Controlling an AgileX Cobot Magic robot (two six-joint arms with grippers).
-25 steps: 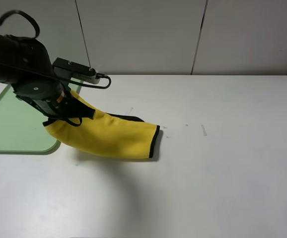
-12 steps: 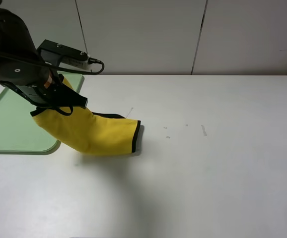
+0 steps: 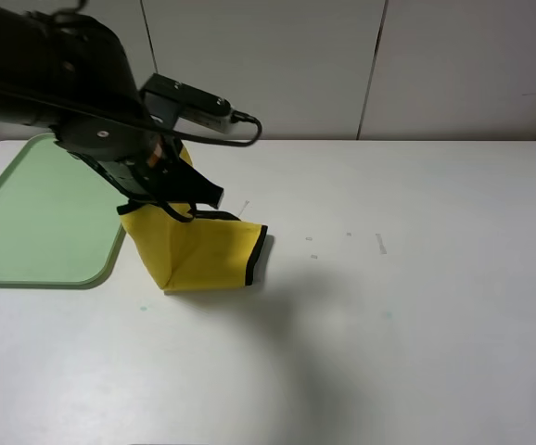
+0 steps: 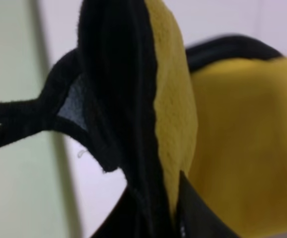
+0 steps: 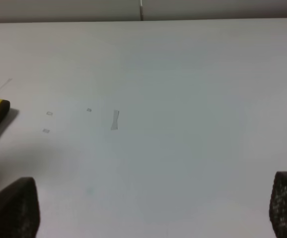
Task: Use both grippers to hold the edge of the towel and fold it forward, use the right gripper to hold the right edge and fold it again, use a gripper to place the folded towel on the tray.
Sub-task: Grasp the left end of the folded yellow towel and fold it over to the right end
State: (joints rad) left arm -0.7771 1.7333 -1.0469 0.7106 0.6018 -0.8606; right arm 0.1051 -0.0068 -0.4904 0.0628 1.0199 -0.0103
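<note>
Seen from the high camera, the left gripper (image 3: 164, 206) is pressed together on the upper part of the bright yellow plush towel (image 3: 203, 255). The cloth hangs from it like a little tent. Its lower part rests on the white desk (image 3: 398, 324), just beside the right rim of the flat pale green plastic tray (image 3: 27, 213) and not on it. Whether cloth and rim touch, I cannot tell. The thin black stitched edge (image 3: 259, 252) runs down the side farthest from the tray.

The left wrist camera looks along the pinch. Several layers of black trim and yellow pile are bunched between the jaws, and a small black corner loop (image 4: 14, 119) sticks out to one side. The towel sags and creases under its own weight, so I judge it soft, light and quite limp. It should be in no danger from a firm squeeze, and the plush ought to give the jaws grip enough. The place to hold it looks to be right at the stacked trim, with every layer caught; a layer left out would likely drop open and undo the fold.

In the right wrist camera the right gripper (image 5: 148, 206) stands spread wide and empty over bare desk, well apart from the towel, with only a yellow corner of it peeping in.
</note>
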